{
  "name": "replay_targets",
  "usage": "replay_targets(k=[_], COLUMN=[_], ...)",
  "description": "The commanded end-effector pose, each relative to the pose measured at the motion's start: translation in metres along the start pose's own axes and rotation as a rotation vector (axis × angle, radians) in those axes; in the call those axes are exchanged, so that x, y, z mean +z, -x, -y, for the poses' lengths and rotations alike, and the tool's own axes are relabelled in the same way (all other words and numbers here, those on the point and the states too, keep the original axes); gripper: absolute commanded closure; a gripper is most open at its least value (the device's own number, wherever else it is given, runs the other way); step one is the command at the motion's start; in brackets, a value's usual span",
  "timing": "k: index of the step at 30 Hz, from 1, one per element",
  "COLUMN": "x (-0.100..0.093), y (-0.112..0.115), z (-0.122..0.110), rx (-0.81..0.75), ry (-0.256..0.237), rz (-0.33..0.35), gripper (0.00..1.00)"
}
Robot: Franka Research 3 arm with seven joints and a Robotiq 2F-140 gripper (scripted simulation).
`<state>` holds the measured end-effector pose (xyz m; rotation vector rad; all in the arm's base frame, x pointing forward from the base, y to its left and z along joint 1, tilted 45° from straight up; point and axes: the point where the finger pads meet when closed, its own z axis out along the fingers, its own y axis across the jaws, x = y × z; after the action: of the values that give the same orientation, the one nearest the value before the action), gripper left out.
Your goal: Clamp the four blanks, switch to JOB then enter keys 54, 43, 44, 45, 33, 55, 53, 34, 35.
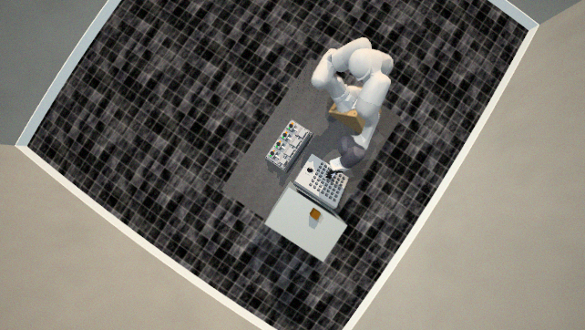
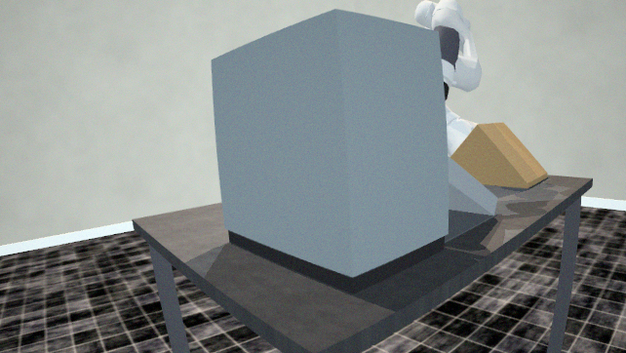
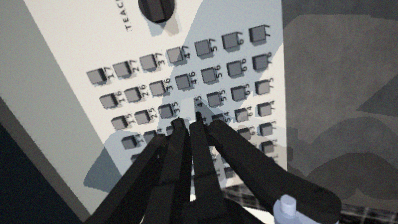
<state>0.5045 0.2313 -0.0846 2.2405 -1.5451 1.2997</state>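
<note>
A dark grey surface [image 1: 255, 182] on slim grey legs stands in a room with a black-and-grey tiled floor [image 1: 159, 91], a white skirting strip [image 1: 64, 73] and plain pale walls [image 2: 97, 98]. On the surface sit a tall blue-grey cabinet [image 2: 332, 146] on a dark plinth, a tan wedge-shaped block [image 2: 497, 156] at the foot of the white arm [image 1: 364, 73], and the vise block [image 1: 288, 145] off to one side, well apart from the cabinet.

From above, the vise block shows four stations in a row, each with small amber and green spots at one end; whether blanks lie on the rails is too small to tell. An amber lamp [image 1: 315, 213] sits on top of the cabinet.

The keypad panel [image 3: 150, 70] is a pale, sloped plate at the cabinet's front, carrying rows of small dark square keys [image 3: 181, 81], each with a tiny printed number beside it, mostly too blurred to read. Near the panel's upper edge is a black selector knob [image 3: 156, 9], with the word TEACH partly readable next to it. No key looks lit.

The gripper [image 3: 189, 121] hangs just over the lower middle of the key field. Its jaws are nearly shut with only a narrow gap between them, forming two separate dark fingers whose tips are at or just above a key; contact cannot be judged. Their shadow falls across the panel.
</note>
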Motion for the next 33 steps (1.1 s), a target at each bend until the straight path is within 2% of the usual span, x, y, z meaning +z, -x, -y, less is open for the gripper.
replay_targets(k=[1,33], x=[0.000,0.012], y=[0.001,0.001], z=[0.001,0.001], rx=[-0.007,-0.007], ry=[-0.004,-0.004], rz=[0.002,0.002], gripper=[1.00,1.00])
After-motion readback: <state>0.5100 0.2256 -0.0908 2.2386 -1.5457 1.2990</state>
